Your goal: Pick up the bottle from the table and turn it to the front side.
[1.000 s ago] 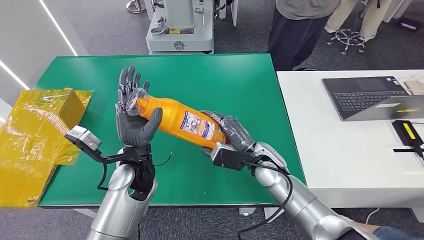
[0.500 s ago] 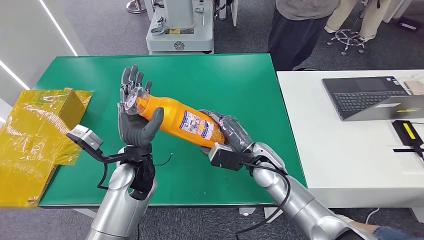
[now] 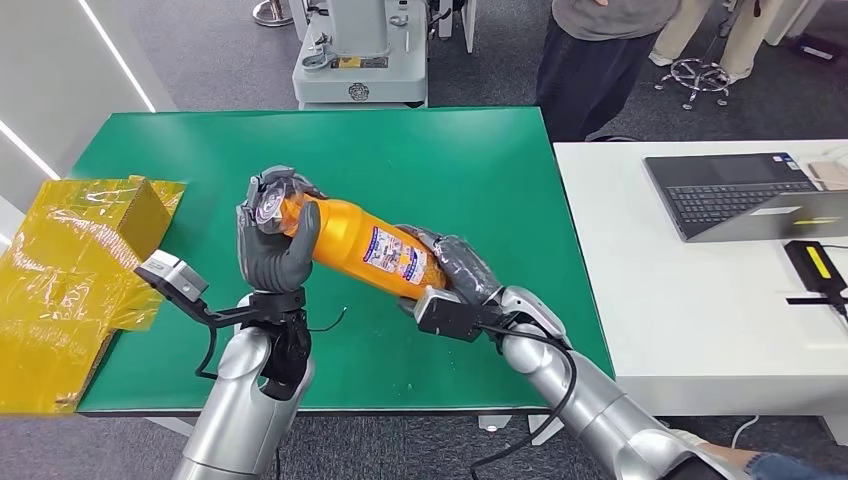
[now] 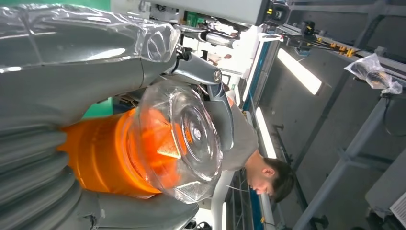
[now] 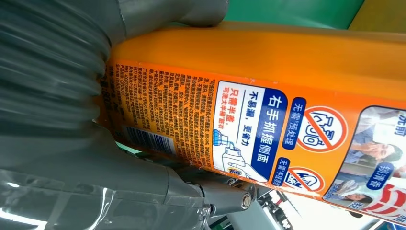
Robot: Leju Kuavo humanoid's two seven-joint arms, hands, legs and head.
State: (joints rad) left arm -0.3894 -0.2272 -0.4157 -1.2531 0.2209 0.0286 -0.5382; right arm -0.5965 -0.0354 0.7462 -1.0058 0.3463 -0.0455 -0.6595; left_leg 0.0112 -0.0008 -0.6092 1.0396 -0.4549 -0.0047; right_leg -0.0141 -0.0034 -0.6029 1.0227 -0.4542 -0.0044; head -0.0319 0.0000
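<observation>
My left hand point(image 3: 272, 235) grips the orange plastic bottle point(image 3: 355, 243) at its clear cap, my right hand point(image 3: 455, 268) grips its base, holding it above the green surface point(image 3: 450, 160) for turning.

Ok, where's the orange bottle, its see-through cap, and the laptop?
bottle point(image 3: 345, 238), head view, on its bare orange side
cap point(image 4: 191, 139), left wrist view, on its clear top
laptop point(image 3: 735, 190), head view, on its keyboard

Bottle point(image 3: 350, 240): orange, clear cap, label blue, white and red, in my grey left hand point(image 3: 272, 240) and grey right hand point(image 3: 455, 268). Table point(image 3: 480, 170): green. Box point(image 3: 70, 260): yellow wrap. Side table point(image 3: 640, 250): white. My arms: silver.
</observation>
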